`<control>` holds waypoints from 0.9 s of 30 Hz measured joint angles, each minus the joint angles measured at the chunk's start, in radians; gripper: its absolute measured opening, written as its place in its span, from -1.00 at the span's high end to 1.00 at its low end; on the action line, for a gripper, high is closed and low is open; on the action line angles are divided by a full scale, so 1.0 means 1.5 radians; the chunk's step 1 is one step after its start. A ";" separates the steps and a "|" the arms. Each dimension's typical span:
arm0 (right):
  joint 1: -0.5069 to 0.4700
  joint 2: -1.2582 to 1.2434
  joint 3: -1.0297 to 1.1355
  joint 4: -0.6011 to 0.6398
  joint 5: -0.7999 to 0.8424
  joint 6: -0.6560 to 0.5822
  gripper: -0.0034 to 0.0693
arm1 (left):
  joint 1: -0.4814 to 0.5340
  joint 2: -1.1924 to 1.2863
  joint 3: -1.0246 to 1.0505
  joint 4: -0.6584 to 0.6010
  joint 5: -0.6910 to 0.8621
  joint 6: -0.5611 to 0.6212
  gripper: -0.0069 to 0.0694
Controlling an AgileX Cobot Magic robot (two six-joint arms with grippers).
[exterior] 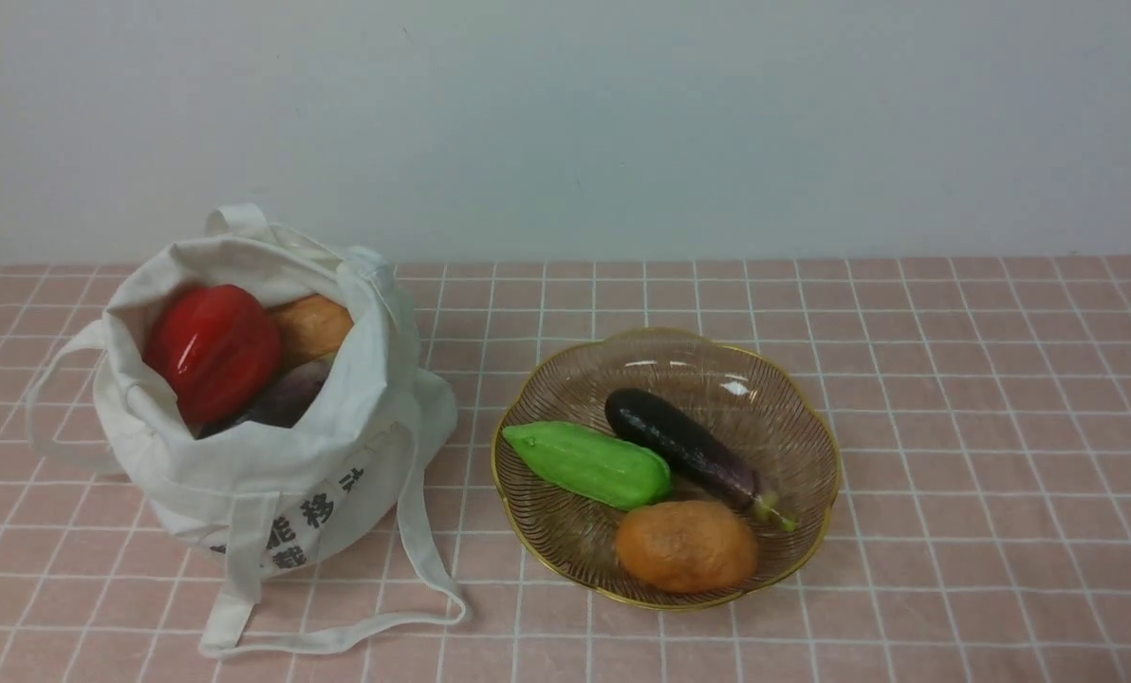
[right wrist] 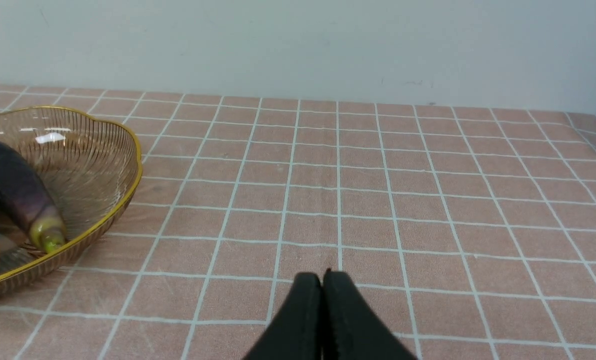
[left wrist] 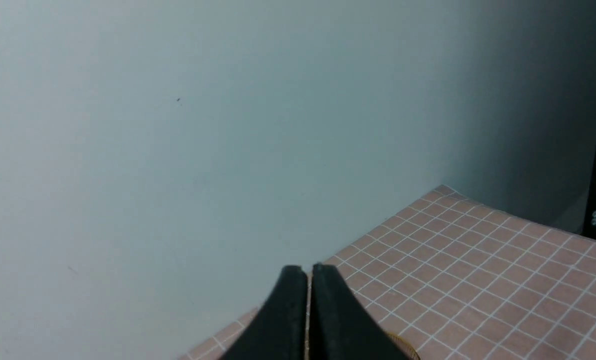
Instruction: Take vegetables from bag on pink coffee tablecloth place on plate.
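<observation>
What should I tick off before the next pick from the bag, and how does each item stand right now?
1. Vegetables waiting in the bag: ok; a red pepper, an orange potato and a purple piece show in its mouth.
2. Bag mouth open: ok.
3. Free room on the plate: ok; bare glass on its far side, beyond the green vegetable, eggplant and second potato.
4. Left end effector empty: ok.
5. Left end effector open for a grasp: not ok; shut.
6. Right end effector clear of the plate: ok; shut, over bare tablecloth.
</observation>
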 joint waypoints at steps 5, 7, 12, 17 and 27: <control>0.000 0.000 0.000 0.000 0.000 0.000 0.94 | 0.000 -0.028 0.052 0.052 0.001 -0.049 0.83; 0.000 0.000 0.000 0.000 0.000 0.000 0.94 | 0.000 -0.032 0.072 0.077 0.001 -0.083 0.83; 0.000 0.000 0.000 0.000 0.000 0.000 0.94 | 0.039 -0.062 0.181 0.151 -0.026 -0.175 0.83; 0.000 0.000 0.000 0.000 0.000 0.000 0.94 | 0.193 -0.157 0.375 0.125 -0.131 -0.182 0.83; 0.000 0.000 0.000 0.000 0.000 0.000 0.94 | 0.394 -0.345 0.704 0.106 -0.272 -0.182 0.83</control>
